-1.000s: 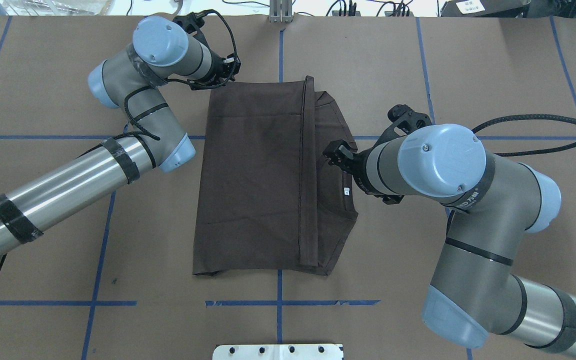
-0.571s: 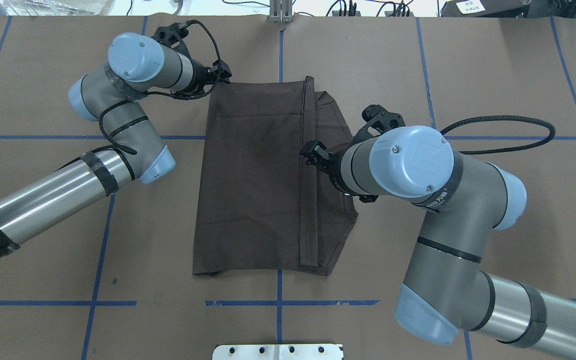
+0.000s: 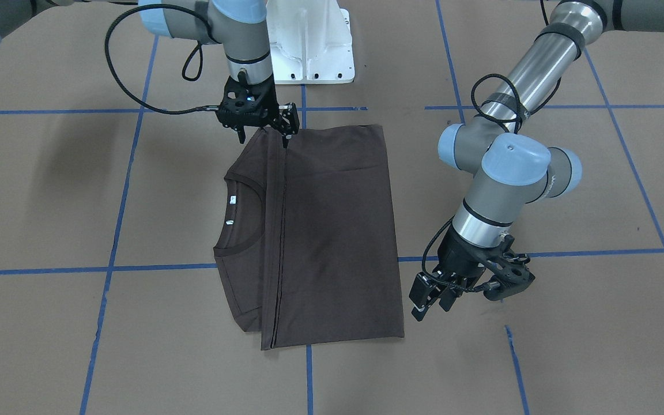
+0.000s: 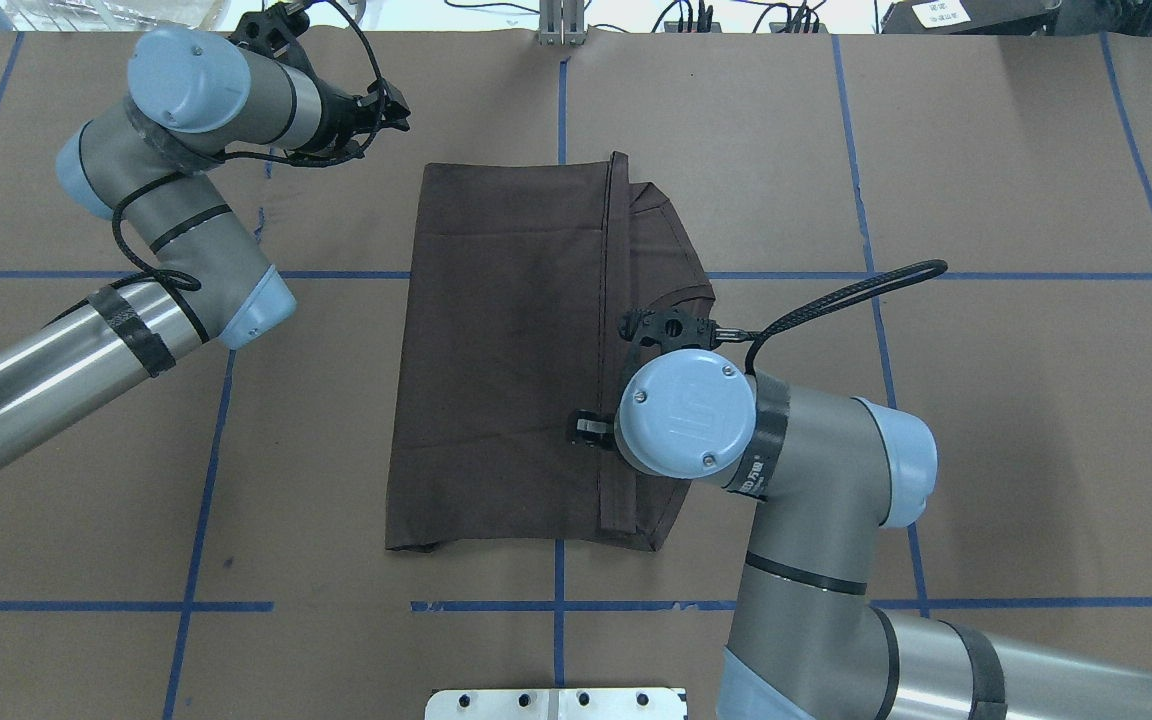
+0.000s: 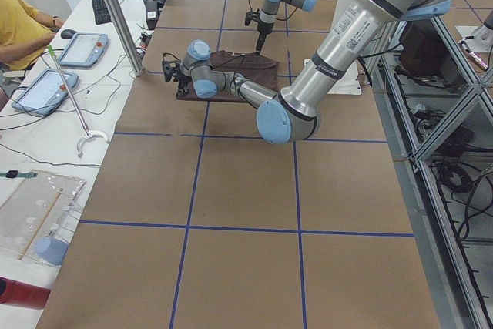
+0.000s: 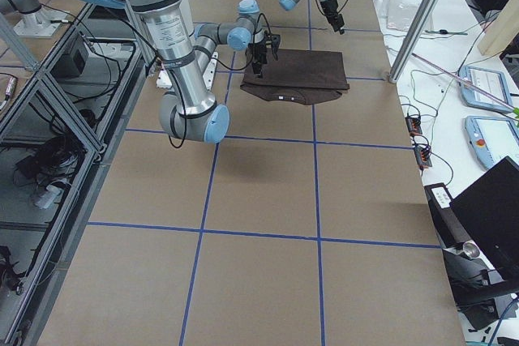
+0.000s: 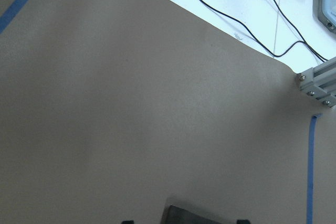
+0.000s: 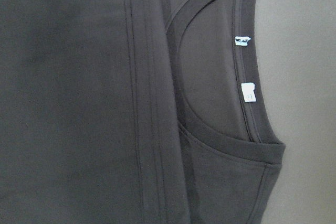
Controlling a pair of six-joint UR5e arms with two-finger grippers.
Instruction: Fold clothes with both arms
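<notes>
The dark brown T-shirt (image 4: 506, 350) lies folded lengthwise on the brown table, its hem edge laid over the body and the ribbed collar (image 8: 231, 135) with white tags (image 8: 248, 92) showing beside it. My right gripper (image 3: 263, 137) hangs open over the shirt's (image 3: 332, 230) edge nearest the robot base. In the overhead view the wrist hides it, and only one finger (image 4: 588, 428) shows. My left gripper (image 3: 431, 304) is open and empty, just off the shirt's far corner, and in the overhead view the left gripper (image 4: 394, 108) sits left of that corner.
The white pedestal base (image 3: 309, 40) stands at the robot's edge of the table. Blue tape lines (image 4: 556, 605) grid the brown surface. An aluminium post (image 4: 561, 25) rises at the far edge. A person in yellow (image 5: 19, 28) sits by tablets (image 5: 81, 48) beyond the table.
My left gripper has pulled away leftwards from the shirt's far-left corner. The right arm has swung in over the shirt towards the robot. The shirt has not moved.
</notes>
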